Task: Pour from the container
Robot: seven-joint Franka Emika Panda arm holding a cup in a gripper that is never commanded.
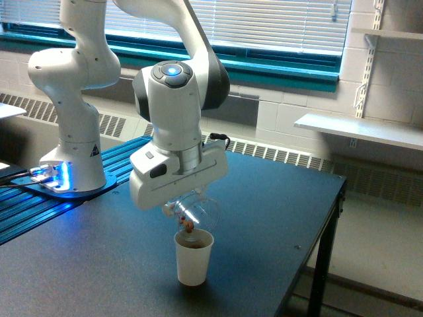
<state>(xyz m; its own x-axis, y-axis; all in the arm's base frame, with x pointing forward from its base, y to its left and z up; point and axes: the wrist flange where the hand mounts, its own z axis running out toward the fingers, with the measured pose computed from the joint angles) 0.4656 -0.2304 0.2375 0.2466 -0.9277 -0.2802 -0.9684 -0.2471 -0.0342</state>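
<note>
- Jar, clear and rounded, hangs tipped well over just above the white paper cup, its mouth turned down toward the cup's opening so that whatever leaves it drops straight in; a few brown nut-like pieces show near the mouth, one of them right over the rim.
- Standing upright near the front edge of the dark table, the paper cup sits directly under the jar, and brown pieces already lie inside it near the top, so I judge the pour to be well under way, maybe close to done, since little brown is left visible in the jar.
- Gripper points about level and pinches the jar from the side; the fingers are mostly hidden behind the glass and the white body of the hand, but the jar hangs from nothing else, so the hold must be tight on it.
- The tilt looks to come from the wrist, rolled so the hand leans to one side, which keeps the jar over the cup while turning its mouth down.
- Behind, the arm's white base stands on a blue-lit mount at the exterior view's left end of the table, well apart from the cup, leaving the pouring spot free.
- Farthest back are a window with blinds and a wall shelf at the exterior view's right.
</note>
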